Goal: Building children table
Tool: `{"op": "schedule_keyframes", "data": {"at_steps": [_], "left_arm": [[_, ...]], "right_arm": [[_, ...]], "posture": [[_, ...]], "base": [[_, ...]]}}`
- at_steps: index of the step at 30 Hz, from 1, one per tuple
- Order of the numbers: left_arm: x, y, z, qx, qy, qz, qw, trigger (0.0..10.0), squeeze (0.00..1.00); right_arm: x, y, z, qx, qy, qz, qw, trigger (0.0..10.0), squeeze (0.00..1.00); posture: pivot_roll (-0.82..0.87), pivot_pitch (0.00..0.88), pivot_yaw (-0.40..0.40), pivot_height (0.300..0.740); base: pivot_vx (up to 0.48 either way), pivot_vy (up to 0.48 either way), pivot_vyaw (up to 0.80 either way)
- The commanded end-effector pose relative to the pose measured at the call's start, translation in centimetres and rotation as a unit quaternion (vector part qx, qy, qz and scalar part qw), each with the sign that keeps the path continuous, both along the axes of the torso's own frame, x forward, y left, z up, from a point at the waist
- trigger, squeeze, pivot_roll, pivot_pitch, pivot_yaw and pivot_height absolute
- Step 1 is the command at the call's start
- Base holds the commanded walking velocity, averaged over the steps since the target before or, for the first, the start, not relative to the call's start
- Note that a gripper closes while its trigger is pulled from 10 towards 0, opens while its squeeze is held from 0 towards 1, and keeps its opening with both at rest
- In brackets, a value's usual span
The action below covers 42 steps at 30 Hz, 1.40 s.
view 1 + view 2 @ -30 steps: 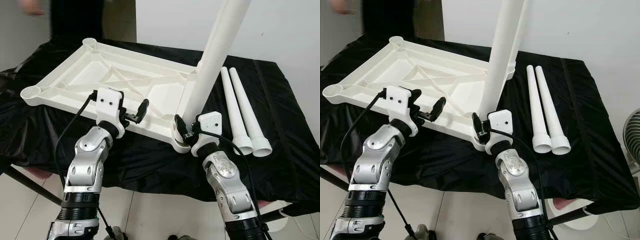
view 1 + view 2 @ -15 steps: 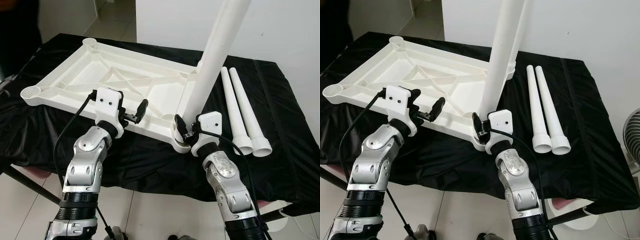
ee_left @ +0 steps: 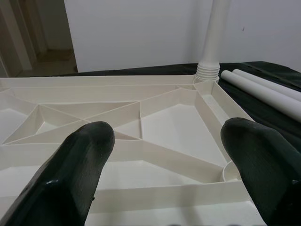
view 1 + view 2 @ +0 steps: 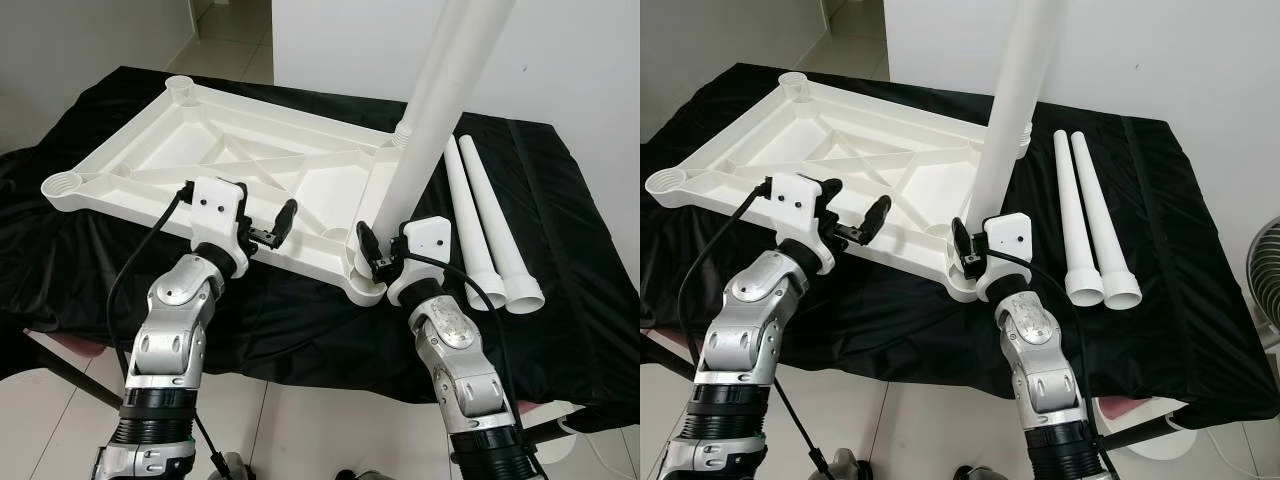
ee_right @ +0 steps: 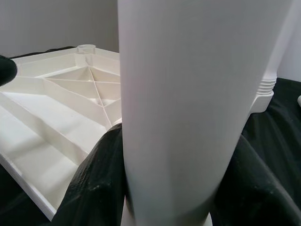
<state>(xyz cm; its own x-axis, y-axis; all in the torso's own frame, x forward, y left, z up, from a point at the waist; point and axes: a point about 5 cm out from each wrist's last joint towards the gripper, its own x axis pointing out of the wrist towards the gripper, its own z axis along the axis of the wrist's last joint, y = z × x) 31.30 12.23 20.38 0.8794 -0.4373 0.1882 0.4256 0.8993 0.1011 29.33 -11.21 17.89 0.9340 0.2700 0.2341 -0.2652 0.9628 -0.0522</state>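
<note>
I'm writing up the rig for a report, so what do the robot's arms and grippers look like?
Both arms are silver metal with rounded joints and ribbed black cuffs lower down. Each wrist carries a white boxy housing with a black cable looping from it. The left gripper and right gripper each have two long black fingers with rounded tips.

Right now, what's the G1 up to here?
It is putting legs on a white tabletop that lies upside down on a black-draped table. The right gripper is shut on a white leg, held upright at the near right corner socket. The left gripper is open, at the tabletop's near edge. One leg already stands in the far right corner; two spare legs lie on the cloth beside it.
</note>
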Motion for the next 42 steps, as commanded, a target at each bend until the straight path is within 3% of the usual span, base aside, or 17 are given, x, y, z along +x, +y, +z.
{"op": "schedule_keyframes", "data": {"at_steps": [1, 20, 29, 31, 36, 42], "left_arm": [[0.0, 0.3, 0.2, -0.007, -0.009, 0.040, 0.999, 10.0, 0.00], [-0.5, 0.5, -0.2, -0.014, -0.019, 0.065, 0.998, 10.0, 0.00], [-1.1, 0.3, -0.7, 0.024, -0.026, 0.052, 0.998, 10.0, 0.00], [-1.8, -0.4, -1.6, 0.050, -0.017, 0.011, 0.999, 10.0, 0.00], [-2.2, -0.8, -1.9, 0.065, -0.017, -0.013, 0.998, 10.0, 0.00], [-3.7, -1.6, -2.6, 0.087, -0.012, -0.098, 0.991, 10.0, 0.00]], "right_arm": [[0.2, -0.4, 0.3, 0.005, -0.011, -0.006, 1.000, 10.0, 0.00], [0.3, -0.9, 0.5, 0.007, -0.017, -0.016, 1.000, 10.0, 0.00], [0.1, -0.9, 0.4, 0.008, -0.017, -0.012, 1.000, 10.0, 0.00], [-0.1, -0.7, 0.0, 0.002, -0.011, -0.007, 1.000, 10.0, 0.00], [-0.2, -0.6, -0.1, -0.002, -0.008, -0.002, 1.000, 10.0, 0.00], [-0.9, -0.1, -0.7, -0.010, 0.001, 0.016, 1.000, 10.0, 0.00]], "posture": [[0.16, 0.098, -0.039, 0.740], [0.17, 0.103, -0.044, 0.740], [0.16, 0.110, -0.043, 0.740], [0.16, 0.117, -0.043, 0.740], [0.16, 0.118, -0.043, 0.740], [0.16, 0.122, -0.044, 0.740]], "base": [[0.000, 0.000, 0.00], [0.000, 0.000, 0.00], [0.000, 0.000, 0.00], [0.000, 0.000, 0.00], [0.000, 0.000, 0.00], [0.000, 0.000, 0.00]]}}
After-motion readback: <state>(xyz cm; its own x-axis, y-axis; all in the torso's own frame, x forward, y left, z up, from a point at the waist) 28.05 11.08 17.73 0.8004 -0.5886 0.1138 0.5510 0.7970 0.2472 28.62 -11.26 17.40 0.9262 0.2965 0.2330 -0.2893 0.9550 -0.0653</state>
